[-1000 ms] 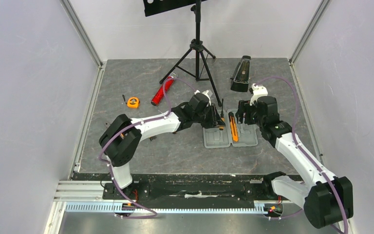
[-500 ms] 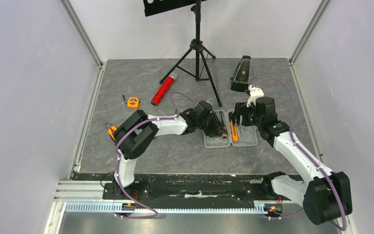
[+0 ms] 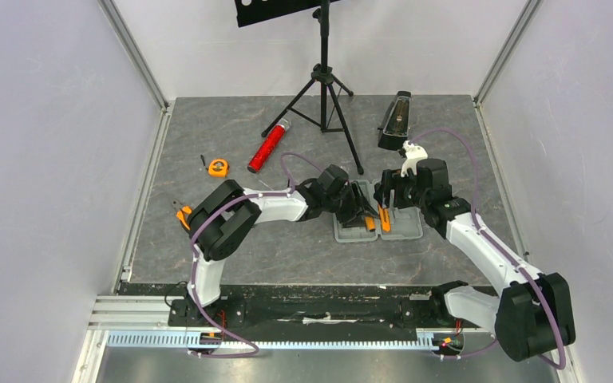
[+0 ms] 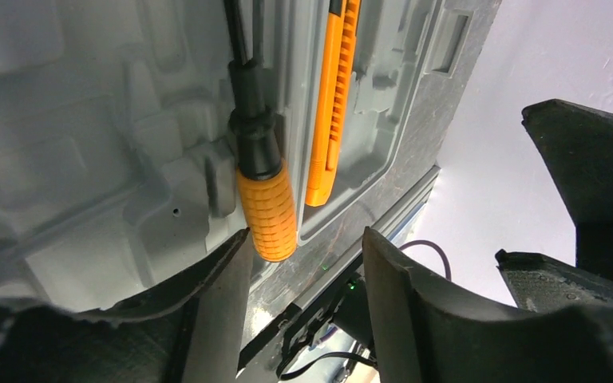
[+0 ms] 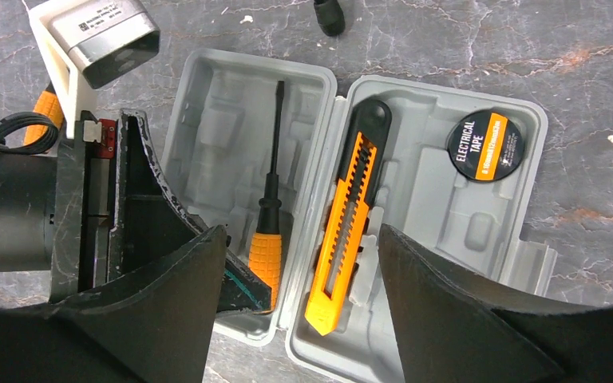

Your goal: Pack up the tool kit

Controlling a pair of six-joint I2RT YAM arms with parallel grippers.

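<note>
The grey tool kit case (image 3: 404, 228) lies open on the table. In its left half sits an orange-handled screwdriver (image 5: 268, 214), in its right half an orange knife (image 5: 342, 231) and a roll of electrical tape (image 5: 487, 145). My left gripper (image 4: 303, 267) hovers open at the screwdriver's (image 4: 266, 209) handle end, jaws apart and holding nothing. My right gripper (image 5: 299, 239) hangs open above the case (image 5: 447, 215), over the knife. A round orange tape measure (image 3: 218, 167) lies far left, and an orange-handled tool (image 3: 183, 215) by the left arm's elbow.
A red glittery cylinder (image 3: 266, 148) lies behind the left arm. A black tripod stand (image 3: 324, 88) rises at the back centre. A black metronome (image 3: 395, 120) stands behind the right gripper. White walls enclose the table on three sides.
My left gripper lowered over the case, then opened and let go of the screwdriver, which now rests in the left half. My right gripper drifted slightly left, still open.
</note>
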